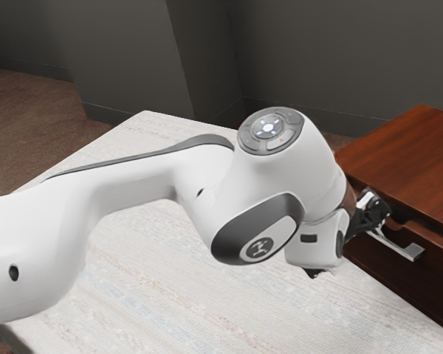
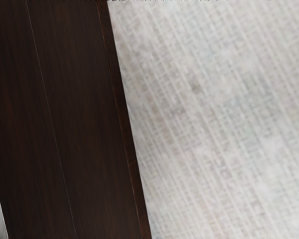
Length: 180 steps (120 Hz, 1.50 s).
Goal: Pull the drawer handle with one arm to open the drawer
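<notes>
Fingers at dark drawer front, silver handle just beside them

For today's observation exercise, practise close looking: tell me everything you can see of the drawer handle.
The drawer handle is a slim, pale grey bar that looks metallic, with a squared bracket at its end toward the exterior view's right. It runs along the upper part of the reddish-brown wooden drawer front and stands off from it. The black claw meets the bar's other end; whether it grips the bar cannot be made out.
</notes>
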{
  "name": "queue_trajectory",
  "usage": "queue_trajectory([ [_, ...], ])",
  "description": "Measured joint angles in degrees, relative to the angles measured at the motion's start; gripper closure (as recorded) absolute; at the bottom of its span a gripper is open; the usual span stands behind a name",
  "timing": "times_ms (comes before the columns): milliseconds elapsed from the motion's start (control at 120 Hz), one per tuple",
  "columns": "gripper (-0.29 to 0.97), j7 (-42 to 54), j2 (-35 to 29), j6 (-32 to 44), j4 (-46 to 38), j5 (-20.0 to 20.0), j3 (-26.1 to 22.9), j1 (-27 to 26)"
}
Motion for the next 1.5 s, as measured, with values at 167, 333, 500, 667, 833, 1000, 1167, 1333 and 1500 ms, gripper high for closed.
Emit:
queue_trajectory([
  [167,0.0,-0.01,-3.02,-0.03,-3.27,0.08,-0.02,-0.13],
  [333,0.01,-0.02,-5.88,-0.1,-6.1,-0.05,-0.08,0.1],
  [500,0.03,-0.01,-8.72,-0.18,-8.82,0.01,-0.1,-0.27],
  [667,0.07,0.0,-11.86,-0.26,-11.67,0.07,-0.25,-0.86],
  [833,0.09,0.0,-14.79,-0.33,-14.34,0.3,-0.2,-3.81],
  [1000,0.05,0.01,-16.22,-0.44,-15.99,0.51,0.08,-3.96],
  [1167,0.06,0.05,-18.14,-0.61,-17.47,0.64,0.42,-3.86],
  [1333,0.01,0.08,-19.27,-0.76,-19.04,1.14,0.43,-3.86],
  [1500,0.02,0.09,-20.78,-1.35,-20.02,2.11,0.43,-3.86],
])
